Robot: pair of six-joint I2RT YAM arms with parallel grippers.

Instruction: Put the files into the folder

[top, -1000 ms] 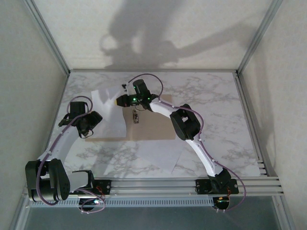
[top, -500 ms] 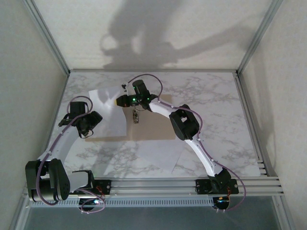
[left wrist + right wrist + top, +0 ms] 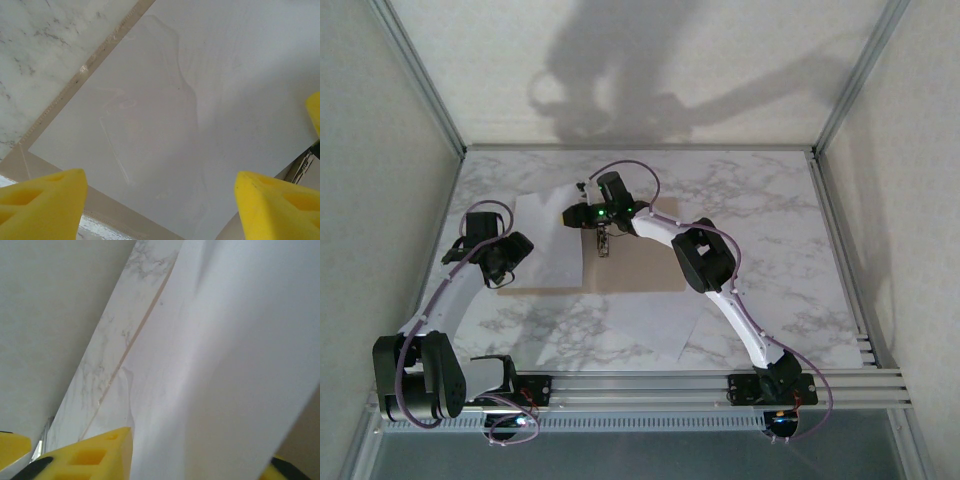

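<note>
On tan cardboard folder [image 3: 640, 262] L half: thin white paper sheet [image 3: 548, 245], long axis far-near. L gripper [image 3: 502, 270] over folder's near-L corner, wide open, empty. R gripper [image 3: 572, 214] by folder's crease, jaws apart, sheet edge btw them.

Both arms, the left arm [image 3: 450, 292] and the right arm [image 3: 746, 326], are built of slim white links joined by bulky black joint housings, and each rises from a black base [image 3: 417, 377]. A thin purple cable [image 3: 640, 165] loops loosely along each arm, and a small green light [image 3: 601, 211] glows on the right wrist. The fingers [image 3: 45, 200] of the left gripper [image 3: 157, 176] and the right gripper [image 3: 200, 446] are bright yellow blocks with moulded hollow pockets.
</note>
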